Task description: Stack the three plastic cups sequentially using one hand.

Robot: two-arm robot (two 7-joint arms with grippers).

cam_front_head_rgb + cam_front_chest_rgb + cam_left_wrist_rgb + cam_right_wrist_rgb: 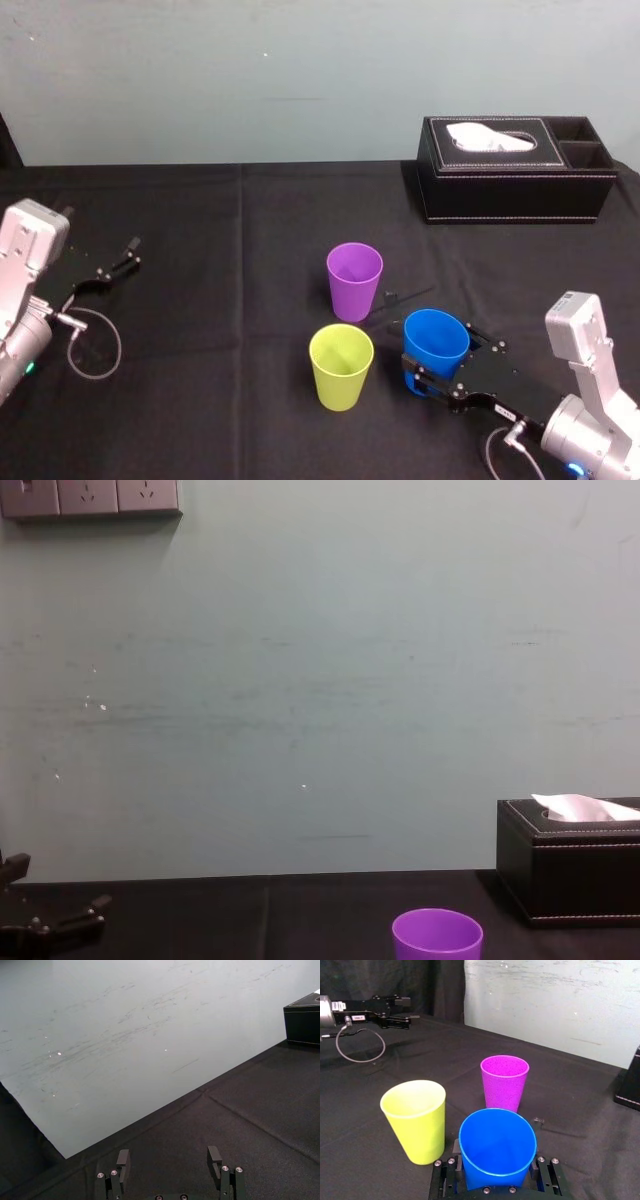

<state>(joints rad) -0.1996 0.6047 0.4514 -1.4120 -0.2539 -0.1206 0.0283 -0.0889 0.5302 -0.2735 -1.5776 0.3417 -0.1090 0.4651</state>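
blue cup [497, 1145] mouth-up in right claw [496, 1172]

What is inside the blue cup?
Nothing shows inside the blue cup: just its smooth blue wall. Its deepest bottom is hidden behind the near rim. The right tool grips it from outside; the left tool rests open at the table's left.

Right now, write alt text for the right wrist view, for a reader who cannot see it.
The right gripper clasps the blue cup by its sides, nearest the camera. Beyond it the yellow-green cup and the purple cup stand upright and apart on the black cloth, with the left gripper parked far off.
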